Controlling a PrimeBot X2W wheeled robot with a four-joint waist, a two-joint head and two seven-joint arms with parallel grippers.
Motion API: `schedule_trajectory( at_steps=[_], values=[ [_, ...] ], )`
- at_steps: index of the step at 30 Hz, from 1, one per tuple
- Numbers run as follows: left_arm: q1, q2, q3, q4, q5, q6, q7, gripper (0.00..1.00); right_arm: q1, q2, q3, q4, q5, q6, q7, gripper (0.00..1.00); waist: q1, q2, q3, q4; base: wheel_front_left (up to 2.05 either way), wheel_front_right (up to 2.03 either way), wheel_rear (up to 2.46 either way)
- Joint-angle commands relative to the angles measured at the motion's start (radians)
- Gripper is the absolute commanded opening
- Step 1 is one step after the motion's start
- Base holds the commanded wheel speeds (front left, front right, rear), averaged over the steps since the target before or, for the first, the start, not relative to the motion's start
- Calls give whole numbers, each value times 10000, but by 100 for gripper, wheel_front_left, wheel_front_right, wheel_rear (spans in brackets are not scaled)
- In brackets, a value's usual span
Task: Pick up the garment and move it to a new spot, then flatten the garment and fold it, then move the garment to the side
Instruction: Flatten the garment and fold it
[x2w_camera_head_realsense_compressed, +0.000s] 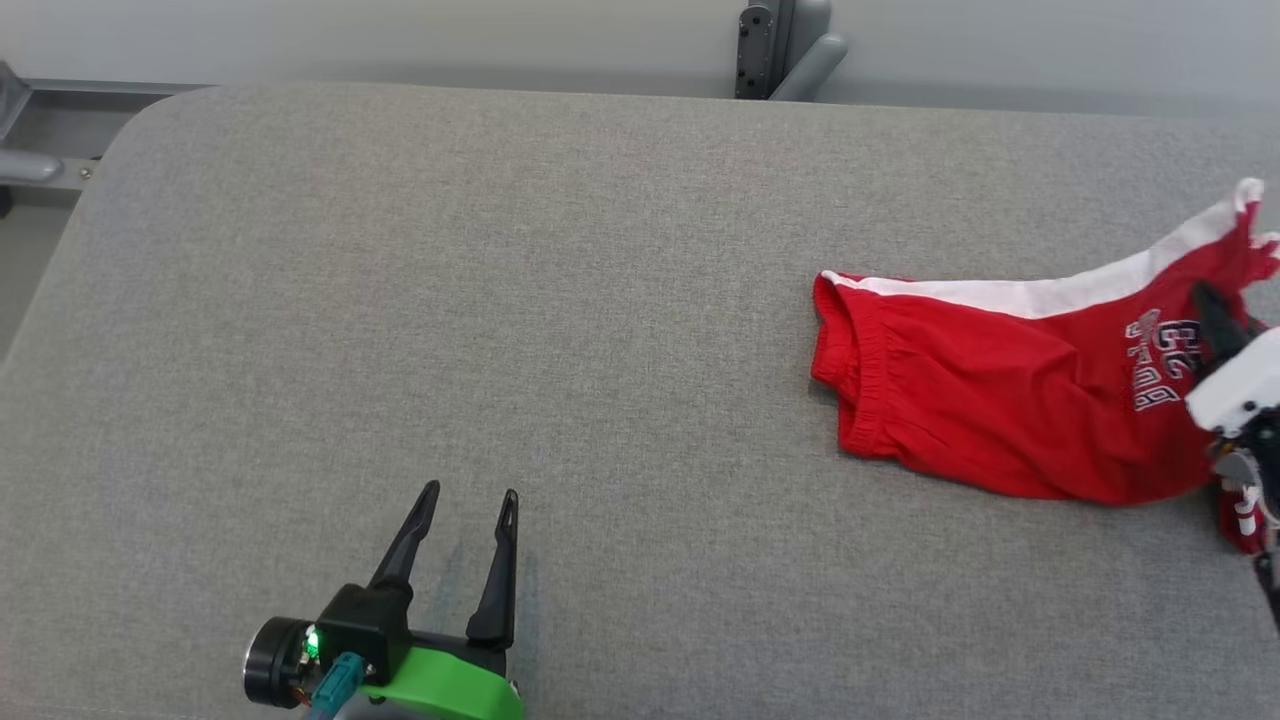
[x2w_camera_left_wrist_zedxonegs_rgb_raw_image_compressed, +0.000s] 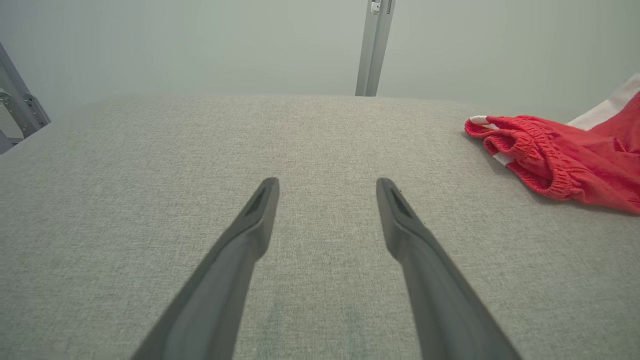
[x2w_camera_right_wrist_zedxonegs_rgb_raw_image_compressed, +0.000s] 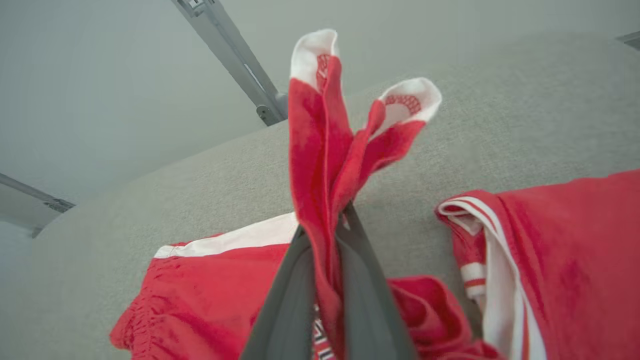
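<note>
The garment is a pair of red shorts with white side stripes and white lettering, lying on the grey padded table at the right. My right gripper at the right edge is shut on a hem corner of the garment, lifting it off the table; red and white cloth sticks up between the fingers in the right wrist view. My left gripper rests low at the front left, open with nothing between its fingers. The elastic waistband of the garment lies at the right in the left wrist view.
The grey table stretches wide to the left and centre of the garment. A grey metal post stands behind the far edge. A metal frame runs past the rounded far-left corner.
</note>
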Motion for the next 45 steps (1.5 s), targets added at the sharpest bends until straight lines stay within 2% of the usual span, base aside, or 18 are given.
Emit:
schedule_trajectory(
  at_steps=[1, 6, 8, 11, 21, 26, 27, 28, 29, 36, 39, 45],
  values=[
    [173, 13, 39, -9, -13, 49, -25, 100, 216, 301, 223, -408, -77, 3, 188, 0, 0, 0, 14, 28, 0, 0, 0],
    [98, 6, -56, 42, 7, 60, -25, 100, 259, 1624, 1070, -1511, -431, 3, 641, 0, 0, 0, 156, 7, 0, 0, 0],
    [-10, 5, -108, 61, 28, 43, -25, 100, 235, 2137, 1390, -1640, -692, 3, 737, 0, 0, 0, 219, 11, 0, 0, 0],
    [-159, 5, -148, 104, 71, -41, -25, 100, 103, 2579, 1675, -1491, -1005, 3, 685, 0, 0, 0, 322, 62, 0, 0, 0],
    [-217, 3, -140, 258, 199, -155, -25, 100, -734, 2960, 1721, -87, -1716, 3, -94, 0, 0, 0, 498, 271, 0, 0, 0],
    [-261, 1, -178, 348, 179, -174, -25, 100, -1137, 2970, 2386, 727, -1308, 3, -455, 0, 0, 0, 522, 341, 0, 0, 0],
    [-258, 1, -170, 359, 170, -172, -25, 100, -1175, 2968, 2529, 831, -1276, 3, -502, 8, 0, 0, 518, 337, 0, 0, 0],
    [-251, 0, -162, 367, 161, -169, -27, 100, -1209, 2972, 2681, 911, -1214, 3, -527, 44, 0, 0, 514, 325, 0, 0, 0],
    [-240, 0, -148, 373, 153, -162, -25, 100, -1241, 2974, 2819, 946, -1198, 3, -585, 100, 0, 0, 512, 306, 0, 0, 0],
    [-106, -2, -28, 440, 161, -97, -25, 100, -936, 2973, 3200, 419, -1287, 3, -1131, 100, 0, 0, 376, 59, 0, 0, 0],
    [-28, -3, 9, 414, 168, -70, -25, 100, -544, 2953, 3168, -458, -1494, 3, -1340, 100, 0, 0, 301, -63, 0, 0, 0],
    [80, -1, 18, 289, 110, -30, -27, 100, 476, 2222, 2301, -2369, -2488, 3, -1922, 100, 0, 0, 299, -257, 0, 0, 0]
  ],
)
